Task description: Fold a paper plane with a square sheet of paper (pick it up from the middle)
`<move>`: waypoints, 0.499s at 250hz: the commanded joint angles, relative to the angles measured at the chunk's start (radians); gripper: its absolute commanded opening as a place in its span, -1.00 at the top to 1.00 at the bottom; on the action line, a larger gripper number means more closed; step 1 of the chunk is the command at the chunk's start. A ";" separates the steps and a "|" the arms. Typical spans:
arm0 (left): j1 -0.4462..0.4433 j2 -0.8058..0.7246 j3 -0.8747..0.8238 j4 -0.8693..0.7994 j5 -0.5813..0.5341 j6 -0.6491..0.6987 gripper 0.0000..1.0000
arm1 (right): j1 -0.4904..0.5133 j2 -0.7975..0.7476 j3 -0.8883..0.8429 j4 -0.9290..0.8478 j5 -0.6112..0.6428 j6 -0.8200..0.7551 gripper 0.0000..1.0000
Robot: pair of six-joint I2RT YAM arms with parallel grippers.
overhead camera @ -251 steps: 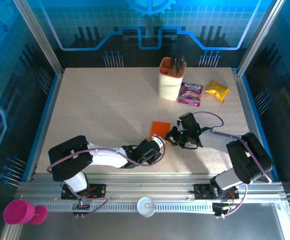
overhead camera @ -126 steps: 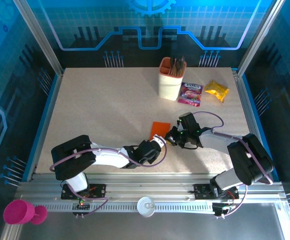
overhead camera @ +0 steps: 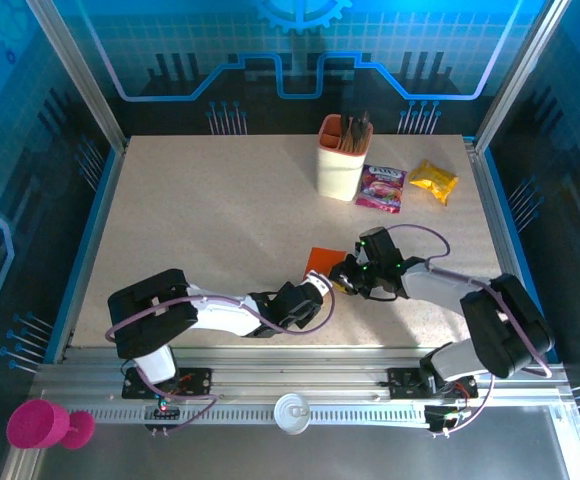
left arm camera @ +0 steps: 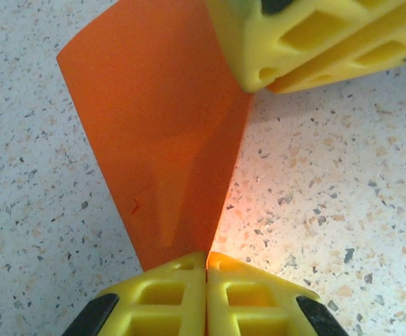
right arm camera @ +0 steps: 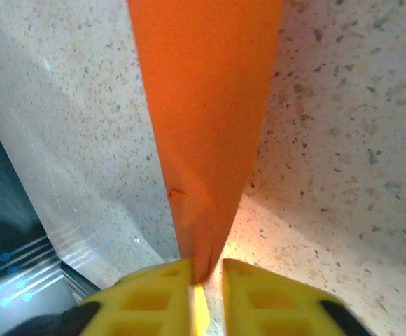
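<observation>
Orange sheet (left arm camera: 161, 133) — yellow fingers (left arm camera: 161, 297), speckled table (left arm camera: 329, 196).

A thin orange sheet of paper (overhead camera: 320, 261) sits on the flat speckled table (overhead camera: 200, 220), right of centre and toward the near edge. The left gripper (overhead camera: 322, 285) is at its near corner and the right gripper (overhead camera: 345, 272) at its right side. Well behind it stands a tall peach plastic cup (overhead camera: 342, 160). Just right of the cup lies a purple foil snack packet (overhead camera: 381, 187), and a crinkly yellow snack packet (overhead camera: 433, 181) lies further right.
</observation>
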 commanded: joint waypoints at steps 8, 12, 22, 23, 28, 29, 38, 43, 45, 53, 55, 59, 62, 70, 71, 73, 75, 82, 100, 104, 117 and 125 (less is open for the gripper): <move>-0.003 0.002 -0.027 0.043 0.032 0.002 0.85 | -0.025 -0.115 0.031 -0.191 0.072 -0.092 0.55; -0.003 0.002 -0.027 0.042 0.035 -0.001 0.85 | -0.033 -0.124 0.038 -0.209 0.077 -0.102 0.54; -0.003 -0.004 -0.033 0.051 0.044 -0.004 0.85 | -0.055 -0.138 0.053 -0.245 0.079 -0.136 0.54; -0.003 -0.004 -0.034 0.052 0.046 -0.003 0.85 | -0.057 -0.139 0.055 -0.248 0.079 -0.140 0.55; -0.003 -0.004 -0.036 0.060 0.054 -0.003 0.85 | -0.070 -0.141 0.066 -0.265 0.076 -0.158 0.55; -0.003 -0.005 -0.038 0.060 0.055 -0.002 0.85 | -0.073 -0.140 0.068 -0.269 0.077 -0.161 0.55; -0.003 -0.007 -0.046 0.075 0.068 0.007 0.85 | -0.092 -0.138 0.091 -0.304 0.077 -0.197 0.56; -0.004 -0.009 -0.049 0.081 0.076 0.009 0.85 | -0.102 -0.137 0.108 -0.320 0.075 -0.214 0.57; -0.004 -0.008 -0.051 0.083 0.078 0.010 0.85 | -0.105 -0.135 0.114 -0.325 0.074 -0.221 0.57; -0.003 -0.010 -0.057 0.090 0.084 0.013 0.85 | -0.118 -0.126 0.138 -0.344 0.070 -0.251 0.59; -0.003 -0.010 -0.058 0.091 0.085 0.012 0.85 | -0.120 -0.124 0.145 -0.348 0.069 -0.258 0.59; -0.003 -0.011 -0.061 0.095 0.091 0.015 0.85 | -0.125 -0.119 0.156 -0.356 0.066 -0.273 0.60; -0.003 -0.011 -0.063 0.100 0.096 0.017 0.85 | -0.128 -0.114 0.166 -0.361 0.064 -0.284 0.61; -0.003 -0.013 -0.073 0.117 0.112 0.024 0.85 | -0.134 -0.100 0.191 -0.372 0.056 -0.313 0.64; -0.003 -0.013 -0.075 0.119 0.113 0.026 0.85 | -0.135 -0.098 0.195 -0.375 0.054 -0.316 0.64; -0.003 -0.013 -0.077 0.124 0.118 0.030 0.88 | -0.138 -0.094 0.200 -0.376 0.051 -0.322 0.64; -0.003 -0.013 -0.075 0.129 0.122 0.033 0.91 | -0.140 -0.089 0.206 -0.377 0.046 -0.329 0.65; -0.003 -0.013 -0.086 0.142 0.131 0.042 0.96 | -0.144 -0.072 0.226 -0.378 0.024 -0.351 0.68; -0.003 -0.010 -0.103 0.174 0.153 0.060 1.00 | -0.146 -0.021 0.271 -0.372 -0.034 -0.404 0.76; -0.003 -0.010 -0.104 0.178 0.154 0.063 1.00 | -0.146 -0.010 0.277 -0.368 -0.048 -0.414 0.77; -0.003 -0.008 -0.112 0.192 0.170 0.073 1.00 | -0.142 0.027 0.304 -0.358 -0.103 -0.443 0.82; -0.003 -0.009 -0.114 0.199 0.177 0.080 1.00 | -0.135 0.049 0.325 -0.356 -0.128 -0.460 0.84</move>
